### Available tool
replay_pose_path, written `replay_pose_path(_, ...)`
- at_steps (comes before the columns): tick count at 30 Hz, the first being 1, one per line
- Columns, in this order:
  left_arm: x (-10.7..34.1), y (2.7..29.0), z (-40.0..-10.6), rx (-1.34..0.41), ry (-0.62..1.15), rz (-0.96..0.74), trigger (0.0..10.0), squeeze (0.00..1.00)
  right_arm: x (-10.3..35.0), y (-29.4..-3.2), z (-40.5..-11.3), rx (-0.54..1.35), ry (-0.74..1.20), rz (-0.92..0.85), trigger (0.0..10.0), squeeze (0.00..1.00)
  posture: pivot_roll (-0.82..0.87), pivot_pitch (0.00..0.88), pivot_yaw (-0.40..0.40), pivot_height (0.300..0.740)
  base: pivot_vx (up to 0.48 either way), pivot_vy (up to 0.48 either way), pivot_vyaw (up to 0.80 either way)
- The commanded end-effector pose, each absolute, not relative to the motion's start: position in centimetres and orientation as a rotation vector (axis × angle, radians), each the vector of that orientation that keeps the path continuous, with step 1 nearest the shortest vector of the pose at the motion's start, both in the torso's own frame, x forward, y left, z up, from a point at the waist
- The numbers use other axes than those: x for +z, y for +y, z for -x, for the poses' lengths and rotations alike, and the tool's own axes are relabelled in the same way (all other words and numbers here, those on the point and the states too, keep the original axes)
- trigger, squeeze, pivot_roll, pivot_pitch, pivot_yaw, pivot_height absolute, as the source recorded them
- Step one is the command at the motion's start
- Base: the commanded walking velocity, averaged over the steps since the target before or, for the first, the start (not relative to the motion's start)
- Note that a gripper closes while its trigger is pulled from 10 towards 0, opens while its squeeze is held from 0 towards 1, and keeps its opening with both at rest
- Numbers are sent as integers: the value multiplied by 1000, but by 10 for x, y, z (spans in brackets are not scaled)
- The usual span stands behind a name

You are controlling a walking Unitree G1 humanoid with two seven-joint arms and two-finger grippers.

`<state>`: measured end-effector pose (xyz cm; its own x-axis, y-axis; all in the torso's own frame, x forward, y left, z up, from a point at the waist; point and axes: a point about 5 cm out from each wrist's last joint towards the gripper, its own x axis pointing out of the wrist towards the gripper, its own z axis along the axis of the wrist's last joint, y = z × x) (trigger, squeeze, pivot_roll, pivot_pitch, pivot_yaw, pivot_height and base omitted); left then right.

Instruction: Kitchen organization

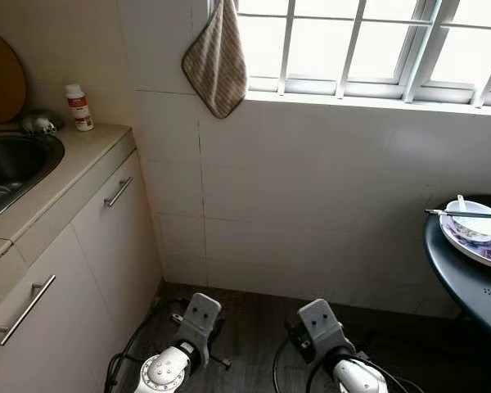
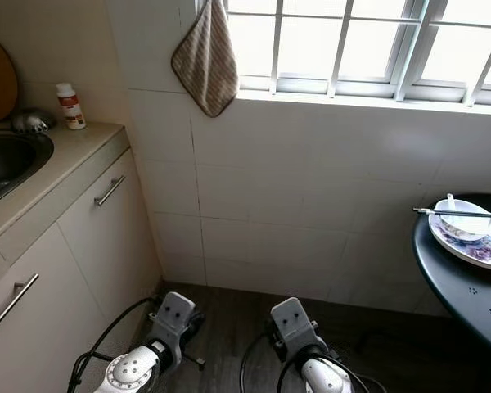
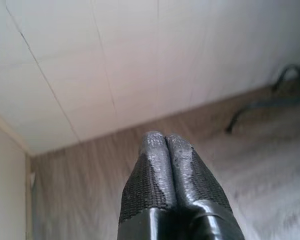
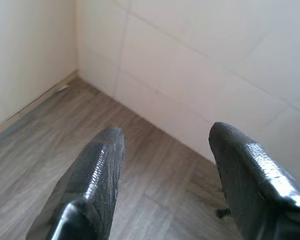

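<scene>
Hanging low above the wood-look floor [image 1: 254, 315] beneath the barred window [image 1: 368, 41], the left gripper [image 3: 166, 141] has its fingers pressed together on nothing, while the right gripper [image 4: 165, 135] is spread wide and empty. Below the window's right part, a dark round table [image 1: 462, 278] carries a patterned plate [image 1: 475, 243], bowl [image 1: 477, 217] and chopsticks [image 1: 462, 214].

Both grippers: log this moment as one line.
left gripper: shut, idle, low | right gripper: open, idle, low | plate: on table
</scene>
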<state>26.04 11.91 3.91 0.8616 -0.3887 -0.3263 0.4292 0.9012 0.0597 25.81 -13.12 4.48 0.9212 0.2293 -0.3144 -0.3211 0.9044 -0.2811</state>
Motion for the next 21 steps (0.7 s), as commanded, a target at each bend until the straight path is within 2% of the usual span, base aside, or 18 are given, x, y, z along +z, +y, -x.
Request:
replay_pose_path(1,51,123,-261,-396,211,-101,10000,0,60,-137,-262,205,181,337,10000,0,-14,0,-21,740,0,0,0)
replay_pose_path(7,54,122,-260,-414,193,-39,10000,0,58,-134,-261,237,189,356,10000,0,-12,0,-24,740,0,0,0)
replay_pose_path(10,50,124,-260,-396,201,-45,10000,0,53,-132,-260,253,218,390,10000,0,-12,0,-24,740,0,0,0)
replay_pose_path(16,48,120,-259,-437,202,-69,10000,0,50,-134,-261,238,244,351,10000,0,-8,0,-26,740,0,0,0)
replay_pose_path(21,46,120,-259,-434,214,-69,10000,0,51,-137,-260,201,255,343,10000,0,-8,0,-26,740,0,-480,0)
